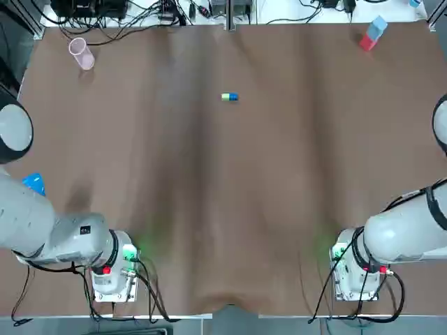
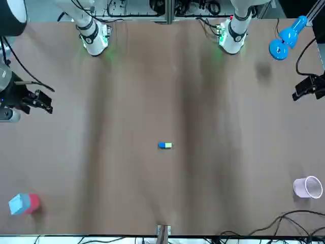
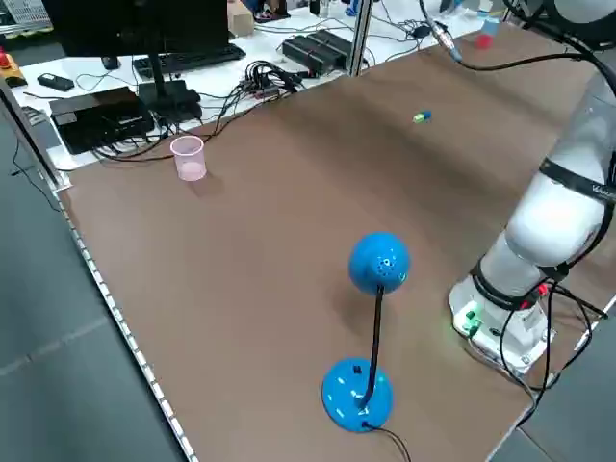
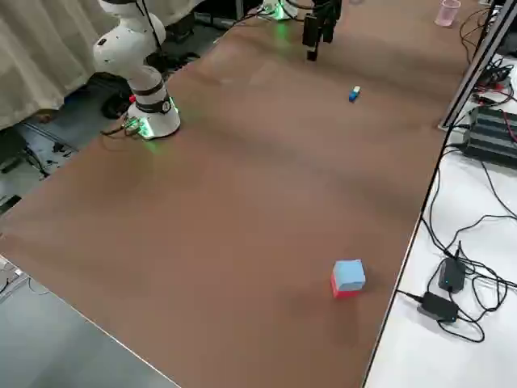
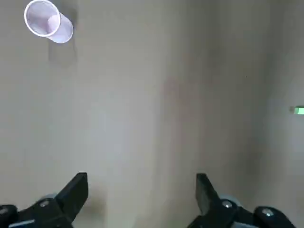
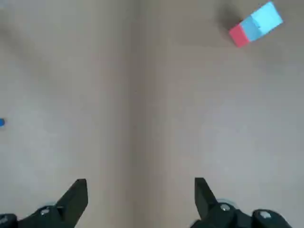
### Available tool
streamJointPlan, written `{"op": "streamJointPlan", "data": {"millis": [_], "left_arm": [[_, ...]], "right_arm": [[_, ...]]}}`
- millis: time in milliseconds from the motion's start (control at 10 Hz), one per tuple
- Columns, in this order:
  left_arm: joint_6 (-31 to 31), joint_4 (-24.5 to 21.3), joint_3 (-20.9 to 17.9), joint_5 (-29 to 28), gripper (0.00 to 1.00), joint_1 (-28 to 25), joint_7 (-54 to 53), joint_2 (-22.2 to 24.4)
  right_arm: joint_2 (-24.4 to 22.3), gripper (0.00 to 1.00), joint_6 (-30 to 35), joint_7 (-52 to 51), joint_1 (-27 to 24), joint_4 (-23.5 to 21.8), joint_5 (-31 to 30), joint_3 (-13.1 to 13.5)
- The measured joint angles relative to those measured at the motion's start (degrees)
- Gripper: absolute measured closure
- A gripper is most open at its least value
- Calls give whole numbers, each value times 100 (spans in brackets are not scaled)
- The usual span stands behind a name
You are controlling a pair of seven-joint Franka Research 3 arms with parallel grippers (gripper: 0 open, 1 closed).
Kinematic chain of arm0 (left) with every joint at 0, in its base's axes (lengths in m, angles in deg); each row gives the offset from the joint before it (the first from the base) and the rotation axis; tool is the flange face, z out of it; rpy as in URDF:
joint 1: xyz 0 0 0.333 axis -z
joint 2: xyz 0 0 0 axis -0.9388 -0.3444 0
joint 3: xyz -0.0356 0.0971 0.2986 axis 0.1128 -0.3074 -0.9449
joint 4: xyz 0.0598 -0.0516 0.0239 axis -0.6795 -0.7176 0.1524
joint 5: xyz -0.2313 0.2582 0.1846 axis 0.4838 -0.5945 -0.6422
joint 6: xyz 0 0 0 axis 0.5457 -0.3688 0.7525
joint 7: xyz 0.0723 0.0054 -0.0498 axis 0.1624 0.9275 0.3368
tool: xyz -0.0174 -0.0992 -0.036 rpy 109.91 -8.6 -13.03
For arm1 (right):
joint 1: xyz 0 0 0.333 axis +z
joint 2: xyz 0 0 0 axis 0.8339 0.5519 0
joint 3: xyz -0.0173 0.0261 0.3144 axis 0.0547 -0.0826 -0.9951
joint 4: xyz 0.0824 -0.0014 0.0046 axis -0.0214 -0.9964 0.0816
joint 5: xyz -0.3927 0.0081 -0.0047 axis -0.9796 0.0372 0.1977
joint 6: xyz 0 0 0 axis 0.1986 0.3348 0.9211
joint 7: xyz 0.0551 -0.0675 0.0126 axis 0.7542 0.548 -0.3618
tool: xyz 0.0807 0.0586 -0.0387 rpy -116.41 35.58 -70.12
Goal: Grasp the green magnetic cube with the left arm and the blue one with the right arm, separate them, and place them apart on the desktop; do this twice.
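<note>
Magnetic cubes (image 1: pixel 230 97) are being borne on the table (image 1: pixel 223 209), centre, far half; cup (image 1: pixel 81 53) being kept far-left; block (image 1: pixel 373 33) far-right; lamp (image 3: pixel 378 262) left edge, nearside.

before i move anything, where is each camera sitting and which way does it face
top: overhead, looking down; left arm, right arm at bottom, cube pair central
front: across the table, facing the robot; arms mirrored
left side: raised at robot's left, above blue lamp; left arm near
right side: raised at robot's right, above red-blue block; right arm near
left wrist: on left arm, open left pincer, pink cup ahead
right wrist: likewise, open right pincer, block ahead
shared: top, front show cube pair
</note>
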Motion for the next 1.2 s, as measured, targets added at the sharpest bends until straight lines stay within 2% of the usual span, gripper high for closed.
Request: {"op": "streamJointPlan", "data": {"millis": [400,500,800,900,1200], "left_arm": [[13,-12,76,12,0,80,53,-34],[27,-36,77,24,0,127,456,-122],[333,-76,142,30,0,632,2714,-744],[684,-78,173,30,0,840,3315,-955],[1273,-78,215,323,0,1147,5026,-1467]], "right_arm": [[0,0,-78,-12,0,-60,-76,-5],[1,0,-182,-13,8,-77,-76,-19],[17,0,-650,44,35,-310,-75,-53],[26,0,-703,474,45,-378,-70,-60],[221,2,-721,2965,412,-435,-71,-118]]}}
